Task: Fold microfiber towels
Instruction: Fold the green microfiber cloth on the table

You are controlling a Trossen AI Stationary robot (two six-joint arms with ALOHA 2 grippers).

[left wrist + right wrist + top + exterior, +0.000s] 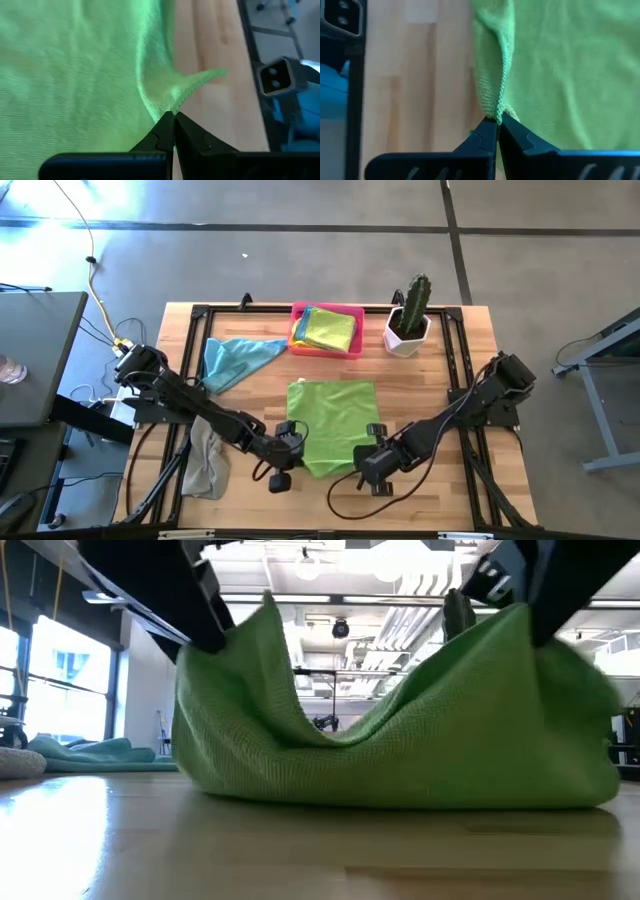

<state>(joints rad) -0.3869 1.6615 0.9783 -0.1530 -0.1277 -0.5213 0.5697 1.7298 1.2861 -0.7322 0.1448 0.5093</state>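
Observation:
A lime green towel (335, 415) lies spread on the middle of the wooden table, its near edge raised. In the low view it (400, 740) hangs between both grippers and sags in the middle, with its lower part on the table. My left gripper (293, 438) is shut on its near left corner. My right gripper (376, 446) is shut on its near right corner. A light blue towel (235, 360) lies at the far left. A grey towel (208, 462) lies at the near left. My left gripper pinches the green towel's near left corner (176, 102) between its two fingers, right at the hemmed edge. The corner (262, 612) is lifted clear and the cloth hangs slack below it, down to the table. My right gripper pinches the green towel's near right corner at the stitched hem (498, 111) between its two fingers. The corner (510, 622) is lifted clear and the cloth hangs slack below it, down to the table.
A pink tray (350, 352) at the far middle holds several folded towels, yellow, blue and green. A cactus in a white pot (408, 325) stands to its right. Black frame rails (462, 370) run along the table's sides.

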